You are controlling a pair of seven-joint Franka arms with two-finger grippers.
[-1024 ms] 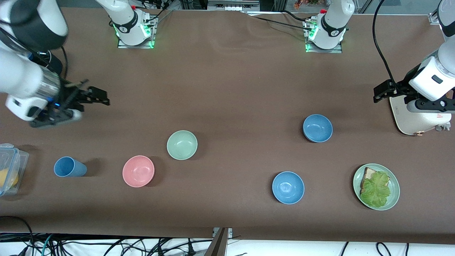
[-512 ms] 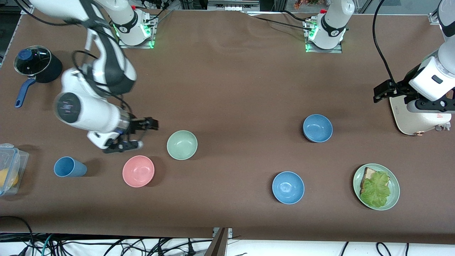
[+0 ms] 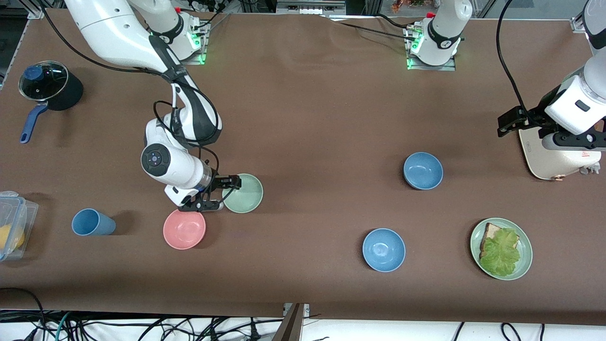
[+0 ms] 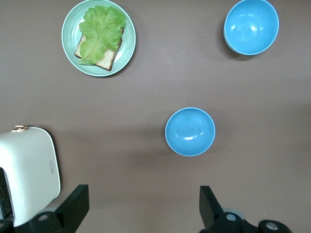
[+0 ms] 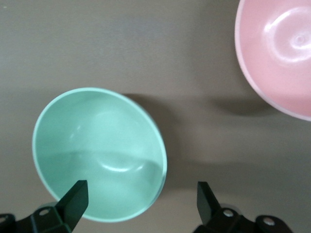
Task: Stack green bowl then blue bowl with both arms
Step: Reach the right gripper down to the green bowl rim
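The clear lidded container (image 3: 12, 225) runs off the table's edge at the right arm's end; the toaster (image 3: 551, 158) sits partly hidden under the left arm's wrist; the pink bowl (image 5: 279, 53) is cropped in the right wrist view.

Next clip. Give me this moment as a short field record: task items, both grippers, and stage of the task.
green bowl: on the table, beside the pink bowl, not lifted
blue bowl: alone on the table, toward the left arm's end, untouched
right gripper: open, low at the green bowl's rim, one finger over the bowl
left gripper: open, waiting beside the toaster
stage: nothing stacked yet; grasp on green bowl not closed
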